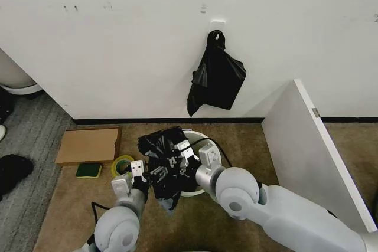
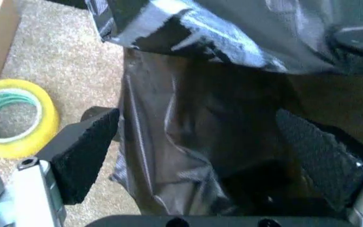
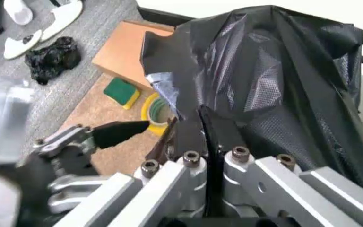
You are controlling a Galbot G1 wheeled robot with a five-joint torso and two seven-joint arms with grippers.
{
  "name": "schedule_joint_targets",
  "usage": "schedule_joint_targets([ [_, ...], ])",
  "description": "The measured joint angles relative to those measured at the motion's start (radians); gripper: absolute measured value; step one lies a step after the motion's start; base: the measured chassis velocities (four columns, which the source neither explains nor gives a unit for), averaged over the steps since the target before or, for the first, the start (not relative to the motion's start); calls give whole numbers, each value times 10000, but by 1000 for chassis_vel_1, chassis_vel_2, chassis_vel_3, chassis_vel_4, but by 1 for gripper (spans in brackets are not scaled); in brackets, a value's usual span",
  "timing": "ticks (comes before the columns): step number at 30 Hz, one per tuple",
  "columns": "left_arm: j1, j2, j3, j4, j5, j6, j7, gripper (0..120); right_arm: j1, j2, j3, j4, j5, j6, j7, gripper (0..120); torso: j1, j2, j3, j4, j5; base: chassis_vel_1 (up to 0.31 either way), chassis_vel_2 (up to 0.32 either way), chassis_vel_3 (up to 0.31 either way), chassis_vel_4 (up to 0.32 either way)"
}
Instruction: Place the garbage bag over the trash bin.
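Note:
The crinkled black garbage bag (image 1: pixel 162 149) is draped over the left side of the white trash bin (image 1: pixel 196 192), which shows just a strip of its rim. My right gripper (image 1: pixel 182 156) reaches in from the right and is shut on a fold of the bag (image 3: pixel 263 80), its fingers (image 3: pixel 222 130) pressed together on the film. My left gripper (image 1: pixel 140 174) is at the bag's lower left edge. It is open, with its pads (image 2: pixel 83 153) wide apart and loose bag film (image 2: pixel 194 142) hanging between them.
A yellow tape roll (image 1: pixel 122 163), a green sponge (image 1: pixel 88 170) and a flat cardboard piece (image 1: pixel 88 144) lie on the carpet left of the bin. A small black bag bundle (image 1: pixel 217 78) hangs on the wall. A white panel (image 1: pixel 301 146) stands to the right.

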State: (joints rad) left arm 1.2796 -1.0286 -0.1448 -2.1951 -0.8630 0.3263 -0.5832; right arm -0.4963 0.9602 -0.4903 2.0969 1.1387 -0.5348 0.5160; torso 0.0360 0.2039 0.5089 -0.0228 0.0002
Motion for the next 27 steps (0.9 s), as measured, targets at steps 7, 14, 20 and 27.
schedule_joint_targets([
  [7,-381,-342,204,369,-482,343,-495,97,84,48,-58,-20,81,3,9,0,0,0,0,-1,-2,0,0,0,0],
  [14,-918,-622,450,718,-1460,563,-1092,97,135,58,-99,71,182,2,81,0,0,-1,1,-1,-1,0,0,0,0],
  [20,-1562,-717,406,952,-2742,1063,-1619,97,90,-15,-61,96,197,2,93,0,1,0,0,-3,-1,0,0,0,0],
  [27,-1882,-789,421,1124,-3384,1235,-1897,81,71,-30,-25,131,235,2,123,0,1,0,0,-2,-1,0,0,0,0],
])
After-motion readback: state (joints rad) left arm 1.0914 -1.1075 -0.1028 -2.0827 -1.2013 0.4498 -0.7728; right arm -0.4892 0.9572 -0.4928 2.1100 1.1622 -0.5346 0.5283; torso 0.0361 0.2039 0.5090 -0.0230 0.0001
